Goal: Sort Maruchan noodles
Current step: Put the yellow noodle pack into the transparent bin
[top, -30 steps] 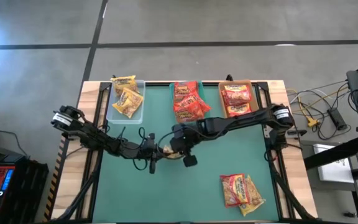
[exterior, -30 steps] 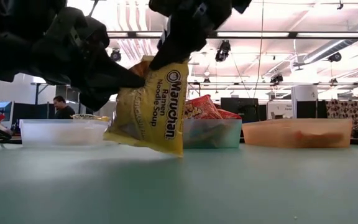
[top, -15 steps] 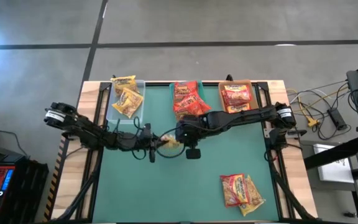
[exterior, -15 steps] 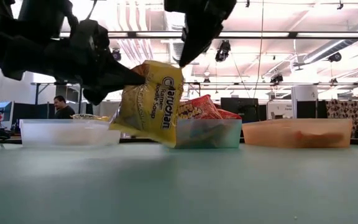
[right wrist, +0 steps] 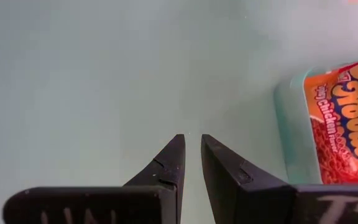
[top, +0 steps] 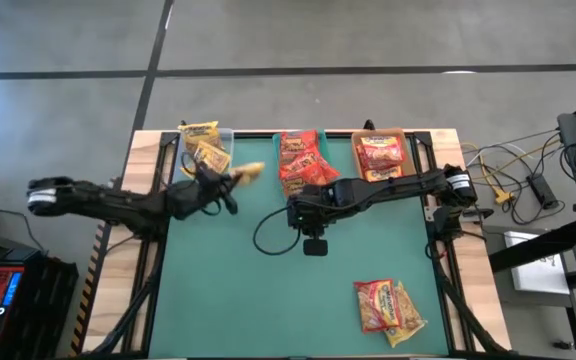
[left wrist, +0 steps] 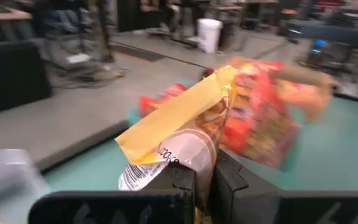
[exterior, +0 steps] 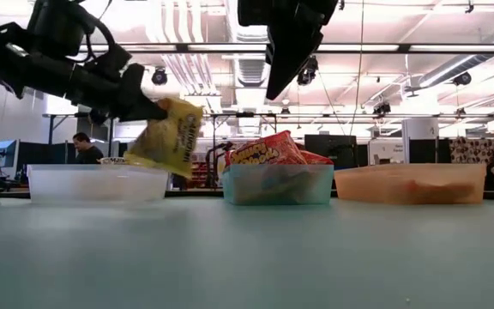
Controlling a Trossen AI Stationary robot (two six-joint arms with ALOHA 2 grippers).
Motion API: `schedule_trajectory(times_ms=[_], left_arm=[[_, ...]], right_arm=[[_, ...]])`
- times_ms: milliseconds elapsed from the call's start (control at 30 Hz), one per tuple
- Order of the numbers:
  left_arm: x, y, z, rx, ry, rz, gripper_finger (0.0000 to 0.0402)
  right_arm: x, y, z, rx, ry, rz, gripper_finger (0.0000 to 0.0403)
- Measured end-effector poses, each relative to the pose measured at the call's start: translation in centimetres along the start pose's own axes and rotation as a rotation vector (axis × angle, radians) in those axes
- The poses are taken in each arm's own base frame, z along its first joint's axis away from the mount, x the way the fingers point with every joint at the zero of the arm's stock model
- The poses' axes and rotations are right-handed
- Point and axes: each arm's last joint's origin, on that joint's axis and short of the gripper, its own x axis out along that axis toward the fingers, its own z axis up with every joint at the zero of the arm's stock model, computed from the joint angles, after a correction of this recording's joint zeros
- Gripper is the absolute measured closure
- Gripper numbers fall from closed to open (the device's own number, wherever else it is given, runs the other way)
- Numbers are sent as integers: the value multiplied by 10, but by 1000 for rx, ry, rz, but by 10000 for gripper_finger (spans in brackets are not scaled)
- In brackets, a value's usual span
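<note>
A yellow Maruchan noodle packet hangs in the air beside the clear tray, with my left gripper shut on it. My right gripper hovers over the middle of the green mat, pointing steeply down. Its fingers are slightly apart with nothing between them. More yellow packets lie in the clear tray. Orange-red ones fill the teal tray and red ones the tan tray. Two loose packets lie on the mat at the near right. My left gripper pinches the yellow packet's near end between its two fingers. The fingers come about level from the table's left. The packet sticks out beyond the fingertips, tilted and lifted clear of mat and trays, with its crimped far edge free.
The teal tray and tan tray stand in a row with the clear tray along the far edge. A black cable loop hangs near my right arm. Bare mat lies in the near left and middle. People sit beyond the table.
My right gripper has let go of the yellow packet and risen a little, tipping more steeply down. My left gripper has carried the packet up and toward the table's far left, to beside the clear tray, swinging toward level. The packet has turned from hanging upright to sticking out sideways.
</note>
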Motion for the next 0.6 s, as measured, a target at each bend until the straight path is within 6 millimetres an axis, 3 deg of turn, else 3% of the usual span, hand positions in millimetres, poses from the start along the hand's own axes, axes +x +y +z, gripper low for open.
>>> schedule_trajectory(times_ms=[233, 600], left_arm=[[-13, 29, 19, -19, -62, 152, 401], [-31, 50, 2, 1, 86, 489, 402]], right_arm=[[0, 0, -2, 28, 23, -2, 358], [8, 3, -9, 37, 55, -2, 358]])
